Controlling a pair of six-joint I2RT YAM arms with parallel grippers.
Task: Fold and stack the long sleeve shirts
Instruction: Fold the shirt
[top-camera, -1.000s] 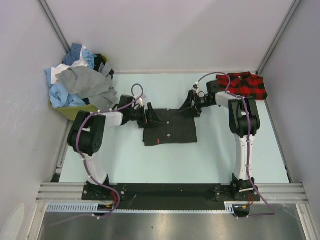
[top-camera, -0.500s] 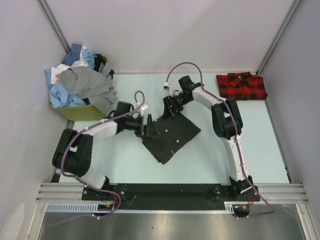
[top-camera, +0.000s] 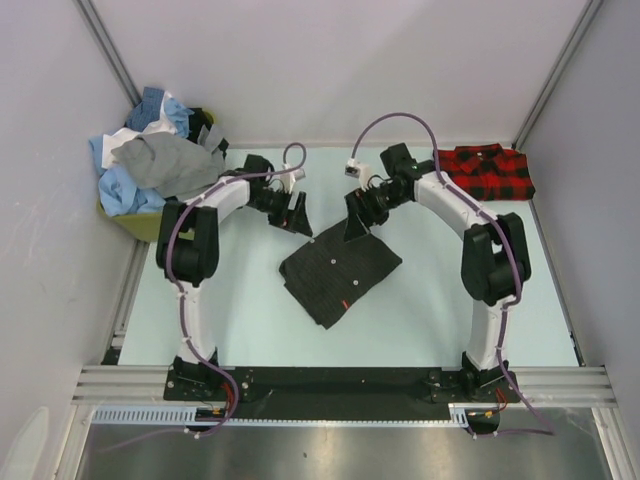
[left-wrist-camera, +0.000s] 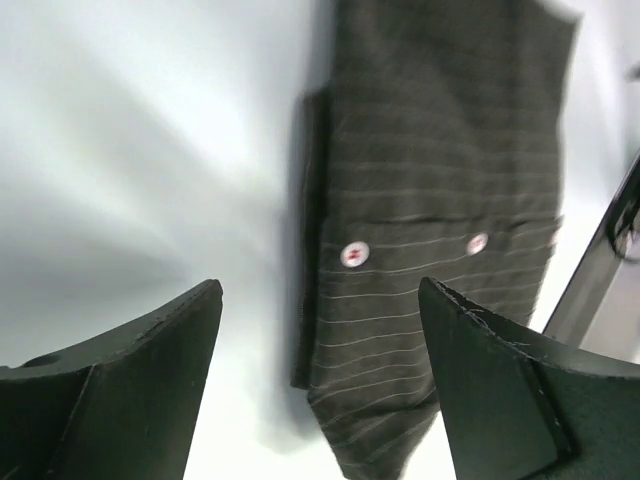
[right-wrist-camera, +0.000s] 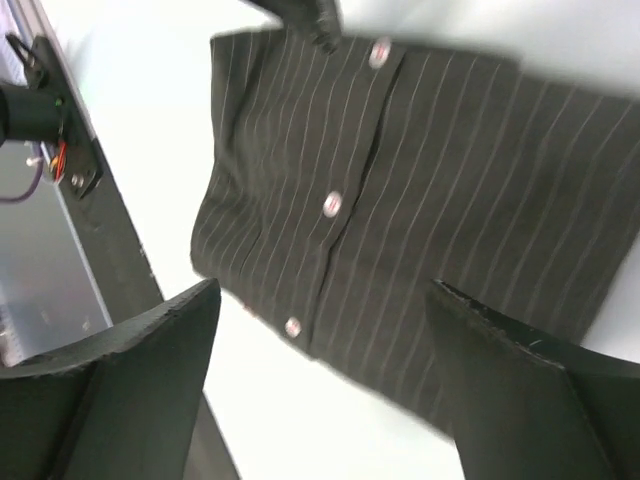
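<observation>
A: Entry one, the jaws?

B: Left gripper (left-wrist-camera: 320, 288): fingers wide apart, nothing between them, hanging by the far left edge of the dark pinstriped shirt (top-camera: 338, 275). Right gripper (right-wrist-camera: 325, 288): fingers likewise spread and empty, over the same shirt's far corner. I cannot tell whether either tip grazes the cloth.

A: The shirt itself?

B: Dark pinstriped shirt: folded to a compact rectangle with its row of buttons (right-wrist-camera: 331, 204) facing up. It lies askew at the middle of the tabletop (top-camera: 440, 310), apart from the other cloth. Folded, by the look of it, but not stacked.

A: Other entries?

B: Red plaid shirt (top-camera: 485, 172): folded flat at the far right corner of the tabletop, well apart from the pinstriped one. Pile of shirts (top-camera: 150, 170), blue, white and grey: crumpled and unfolded in a yellow-green bin (top-camera: 160, 225) at the far left corner.

A: Tally?

B: One shirt is placed. One is folded and, in my judgement, waits to go onto the plaid. Several in the pile are not yet folded. I judge the job early, with the bulk of it left.
</observation>
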